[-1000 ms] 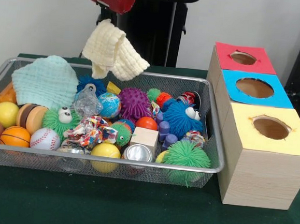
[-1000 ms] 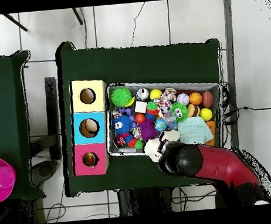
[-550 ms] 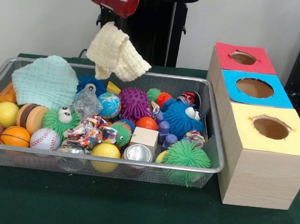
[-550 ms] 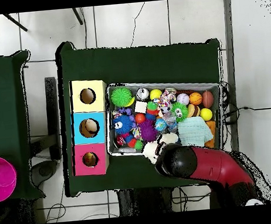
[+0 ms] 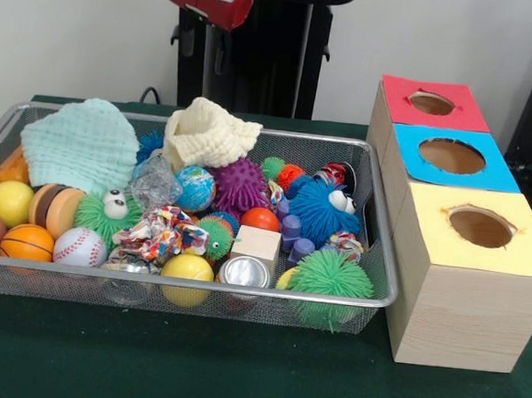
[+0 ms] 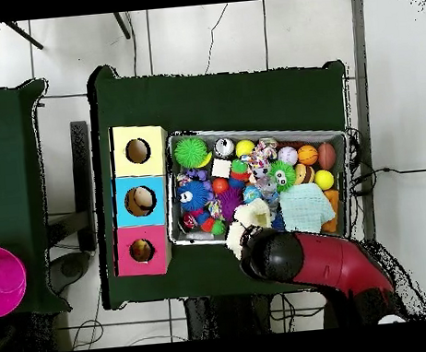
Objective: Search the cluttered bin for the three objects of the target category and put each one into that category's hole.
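Note:
A cream knitted cloth lies crumpled on the toys at the back of the wire bin; from above the cream cloth sits at the bin's robot-side edge. My gripper hangs open well above it with nothing between its fingers. In the overhead view the red arm head covers the gripper. A mint cloth lies in the bin's back left corner. Beside the bin stands a wooden box with a red hole, a blue hole and a yellow hole.
The bin is packed with balls, spiky toys, a wooden block, a tin and a rope knot. A pink bowl rests on another table to the side.
The cream cloth hung from my gripper above the bin's back edge; now it has dropped into the bin, and the gripper stays high and has shifted slightly toward the box.

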Action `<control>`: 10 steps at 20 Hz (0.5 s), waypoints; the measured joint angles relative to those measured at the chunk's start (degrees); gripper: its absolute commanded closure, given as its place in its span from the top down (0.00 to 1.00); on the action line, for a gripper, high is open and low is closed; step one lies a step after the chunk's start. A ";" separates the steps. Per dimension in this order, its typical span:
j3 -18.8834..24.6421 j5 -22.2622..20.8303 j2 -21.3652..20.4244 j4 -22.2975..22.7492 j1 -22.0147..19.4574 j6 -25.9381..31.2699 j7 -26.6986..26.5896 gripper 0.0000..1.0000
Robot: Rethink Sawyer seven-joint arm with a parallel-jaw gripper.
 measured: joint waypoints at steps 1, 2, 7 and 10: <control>-0.13 0.01 0.03 0.00 0.00 -0.05 0.00 1.00; -0.26 0.01 0.05 0.01 -0.01 -0.09 0.00 1.00; -0.42 0.09 0.39 0.02 -0.61 -0.67 0.00 1.00; -0.42 0.07 0.48 0.04 -2.13 -0.77 0.00 1.00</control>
